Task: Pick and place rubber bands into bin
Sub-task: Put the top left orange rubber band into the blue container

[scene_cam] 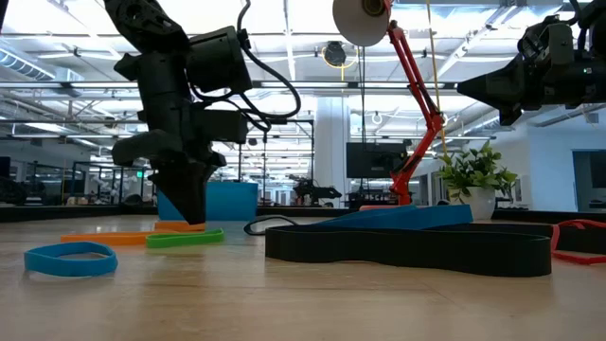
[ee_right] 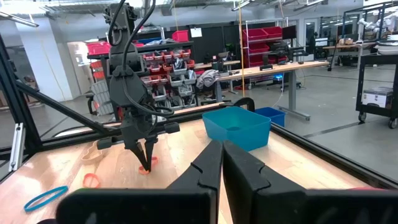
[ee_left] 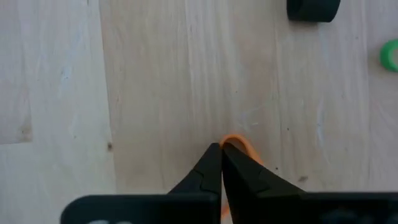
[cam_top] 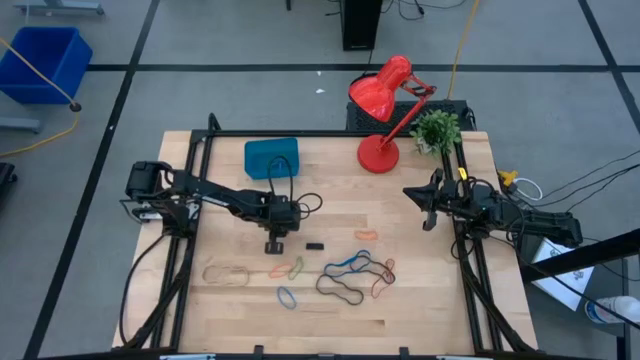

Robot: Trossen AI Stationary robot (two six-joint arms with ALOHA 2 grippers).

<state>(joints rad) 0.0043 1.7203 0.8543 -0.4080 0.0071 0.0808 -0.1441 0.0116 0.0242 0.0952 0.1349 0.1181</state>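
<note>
Several rubber bands lie flat on the wooden table: a tan one [cam_top: 226,273], a green one [cam_top: 297,265], blue ones [cam_top: 288,296], black ones [cam_top: 340,288] and orange-red ones [cam_top: 367,234]. My left gripper [cam_top: 274,248] points down at mid-table, its tips at the tabletop, shut on an orange rubber band [ee_left: 239,144]. The teal bin [cam_top: 271,157] stands on the table beyond it, toward the far edge. My right gripper [cam_top: 428,205] is shut and empty, held above the table's right side. My left gripper pinches one end of the orange rubber band [ee_left: 235,142] between its two fingertips [ee_left: 211,163]. The fingers come from above, pointing down. A small curve of the band shows past the tips. The rest of the band [scene_cam: 109,237] lies on the table.
A red desk lamp [cam_top: 385,110] and a small potted plant [cam_top: 437,128] stand at the far right. A small black piece [cam_top: 314,245] lies right of my left gripper. A black cable [cam_top: 300,200] loops near the bin. A bright blue crate [cam_top: 45,62] sits on the floor.
</note>
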